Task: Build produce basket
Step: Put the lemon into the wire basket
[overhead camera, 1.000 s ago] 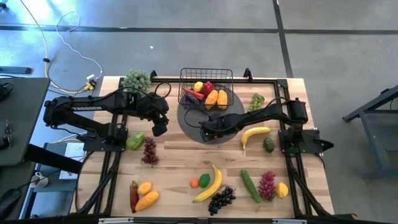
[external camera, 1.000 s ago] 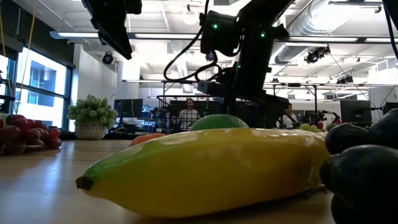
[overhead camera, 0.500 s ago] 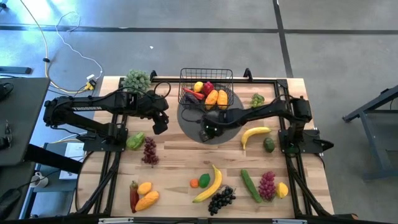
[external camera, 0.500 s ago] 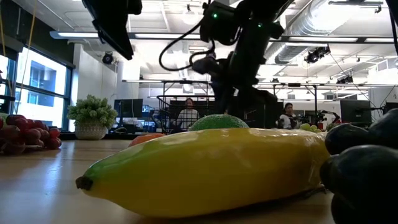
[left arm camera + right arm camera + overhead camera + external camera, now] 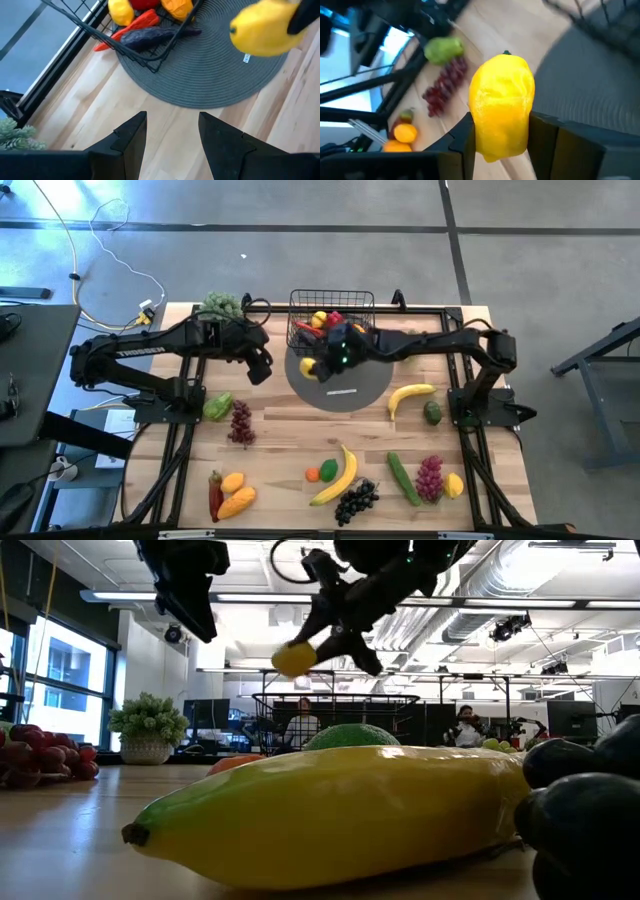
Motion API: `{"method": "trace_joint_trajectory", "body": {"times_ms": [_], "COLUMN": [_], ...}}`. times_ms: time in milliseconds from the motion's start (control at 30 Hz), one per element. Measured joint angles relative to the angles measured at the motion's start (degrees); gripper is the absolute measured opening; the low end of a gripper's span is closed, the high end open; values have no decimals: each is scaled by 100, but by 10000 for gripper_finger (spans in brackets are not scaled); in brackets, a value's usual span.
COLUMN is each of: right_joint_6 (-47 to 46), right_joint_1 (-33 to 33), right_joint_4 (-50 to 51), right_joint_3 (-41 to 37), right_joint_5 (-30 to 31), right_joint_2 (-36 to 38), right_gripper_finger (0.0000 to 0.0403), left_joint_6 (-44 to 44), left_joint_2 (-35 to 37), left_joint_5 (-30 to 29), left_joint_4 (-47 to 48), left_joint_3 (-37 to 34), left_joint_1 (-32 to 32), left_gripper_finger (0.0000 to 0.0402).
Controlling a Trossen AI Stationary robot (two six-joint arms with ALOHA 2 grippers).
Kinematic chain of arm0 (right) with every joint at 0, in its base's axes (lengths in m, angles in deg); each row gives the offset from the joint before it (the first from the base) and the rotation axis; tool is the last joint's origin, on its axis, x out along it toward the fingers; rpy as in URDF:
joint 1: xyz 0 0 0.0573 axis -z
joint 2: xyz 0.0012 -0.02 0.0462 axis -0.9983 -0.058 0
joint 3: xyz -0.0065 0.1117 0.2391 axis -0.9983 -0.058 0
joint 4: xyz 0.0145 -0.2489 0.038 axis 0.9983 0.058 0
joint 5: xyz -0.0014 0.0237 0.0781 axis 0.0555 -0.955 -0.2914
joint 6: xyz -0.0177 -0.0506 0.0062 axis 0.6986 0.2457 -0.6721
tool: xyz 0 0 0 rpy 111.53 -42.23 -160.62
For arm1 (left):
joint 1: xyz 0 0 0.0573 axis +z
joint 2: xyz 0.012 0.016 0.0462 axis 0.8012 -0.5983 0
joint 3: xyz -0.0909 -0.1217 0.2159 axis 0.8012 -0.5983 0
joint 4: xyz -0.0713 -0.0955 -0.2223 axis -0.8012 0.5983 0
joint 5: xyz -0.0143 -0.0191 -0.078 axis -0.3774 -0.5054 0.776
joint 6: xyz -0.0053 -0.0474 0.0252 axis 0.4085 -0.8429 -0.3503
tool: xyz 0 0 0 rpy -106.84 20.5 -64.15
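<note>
Your right gripper has its fingers clamped on a small, bright yellow, dimpled toy lemon, seated between both pads. In the high view the lemon hangs above the round grey woven mat, at about 7 o'clock from the small black wire-mesh basket, just beside its near left corner. In the low view its underside is only about level with the basket rim.

The basket stands at 12 o'clock on the pale wooden table, partly on the mat. It already holds a yellow piece, a red pepper and two orange pieces; a dark purple piece pokes out through the near left side.

Recommendations for the placing:
- Carry the lemon on toward 1 o'clock until it is wholly inside the rim, raising it a little before you cross the wire.
- Aim for the open left half; the right half looks taken by the orange pieces.
- Lower before letting go. A round lemon is likely to roll or bounce off the pile.

Your left gripper hovers at 9 o'clock of the mat, fingers apart and empty. Hold it there, clear of the right arm.
</note>
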Motion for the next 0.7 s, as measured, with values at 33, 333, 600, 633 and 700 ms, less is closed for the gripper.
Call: {"method": "trace_joint_trajectory", "body": {"times_ms": [33, 333, 600, 633, 700], "right_joint_6": [118, 1026, 1864, 1929, 2048], "right_joint_1": [80, 818, 1400, 1473, 1602], "right_joint_4": [-68, -806, -1579, -1654, -1838], "right_joint_3": [0, 2, 2, 2, 2], "right_joint_5": [-67, -399, -35, -33, 13], "right_joint_2": [27, 33, 31, 30, -13], "right_gripper_finger": [110, 111, 112, 112, 112], "left_joint_6": [0, -15, -5, -4, -3], "left_joint_2": [0, 0, 0, 0, 0], "left_joint_5": [0, 7, 20, 20, 20], "left_joint_4": [0, -22, -140, -142, -140], "left_joint_3": [0, 0, 0, 0, 0], "left_joint_1": [29, 171, 169, 169, 169], "left_gripper_finger": [170, 170, 170, 170, 170]}}
